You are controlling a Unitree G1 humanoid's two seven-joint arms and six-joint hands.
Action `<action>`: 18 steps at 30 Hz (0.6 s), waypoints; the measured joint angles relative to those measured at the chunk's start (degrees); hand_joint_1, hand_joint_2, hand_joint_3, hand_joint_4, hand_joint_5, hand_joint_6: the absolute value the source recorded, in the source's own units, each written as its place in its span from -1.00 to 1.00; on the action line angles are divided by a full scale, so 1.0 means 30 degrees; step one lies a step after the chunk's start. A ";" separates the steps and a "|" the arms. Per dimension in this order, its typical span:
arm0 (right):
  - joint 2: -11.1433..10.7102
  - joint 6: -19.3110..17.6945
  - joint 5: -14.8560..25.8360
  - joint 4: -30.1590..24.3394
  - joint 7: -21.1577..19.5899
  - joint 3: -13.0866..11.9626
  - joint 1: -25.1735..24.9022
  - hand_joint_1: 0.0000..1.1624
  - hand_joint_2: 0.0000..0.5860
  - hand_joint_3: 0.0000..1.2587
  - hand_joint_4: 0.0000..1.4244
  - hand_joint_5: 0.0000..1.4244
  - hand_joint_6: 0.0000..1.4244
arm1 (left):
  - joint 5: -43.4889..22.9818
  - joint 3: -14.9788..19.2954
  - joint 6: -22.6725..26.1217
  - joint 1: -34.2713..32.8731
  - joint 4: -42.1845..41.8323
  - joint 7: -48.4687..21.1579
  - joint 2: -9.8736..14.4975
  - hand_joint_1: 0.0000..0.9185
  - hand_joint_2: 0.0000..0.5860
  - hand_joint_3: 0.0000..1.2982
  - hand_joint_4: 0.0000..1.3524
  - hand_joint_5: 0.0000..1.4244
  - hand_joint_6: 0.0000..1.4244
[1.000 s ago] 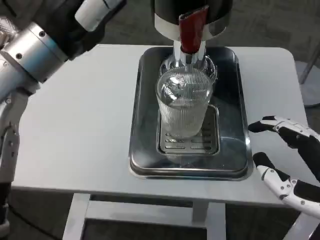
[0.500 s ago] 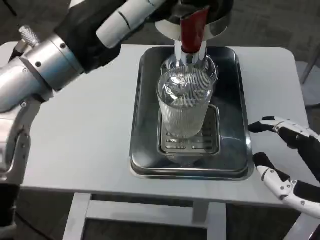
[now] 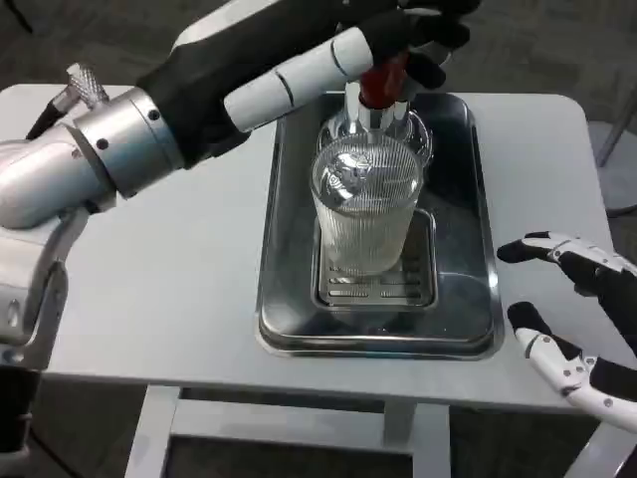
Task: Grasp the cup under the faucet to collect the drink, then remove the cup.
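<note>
- Since a second ago I have brought my left hand (image 3: 328, 50) in from the upper left corner; it now reaches across the top of the tray (image 3: 289, 249) to the red tap lever (image 3: 383, 78), which it partly covers.
- My right hand (image 3: 572, 324), the glass and the tray sit where they did before.
- The left fingers (image 3: 299, 80) are laid against the lever and the dark dispenser body behind it; I cannot tell whether they are closed around the lever or only resting on it.
- The right fingers (image 3: 542, 249) are spread apart and hold nothing, hanging near the table's (image 3: 159, 279) right front edge, beside the tray without touching it.
- The ribbed clear glass (image 3: 366, 204) stands upright on the slotted grate (image 3: 383, 289) in the tray, right under the metal spout (image 3: 373, 119).
- My left forearm (image 3: 109, 149) runs slantwise from the lower left up toward the tap, passing above the table.
- The right hand is palm inward, thumb low, fingers pointing toward the tray.
</note>
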 measured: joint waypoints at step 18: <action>-0.0066 0.0568 0.0015 -0.0021 0.0004 0.0017 -0.0097 -0.21 0.73 -0.55 -0.79 -0.84 -0.65 | 0.0980 -0.0507 -0.2232 0.0001 0.0330 -0.0351 0.0614 -1.00 -0.51 -0.71 -0.69 -0.58 -0.47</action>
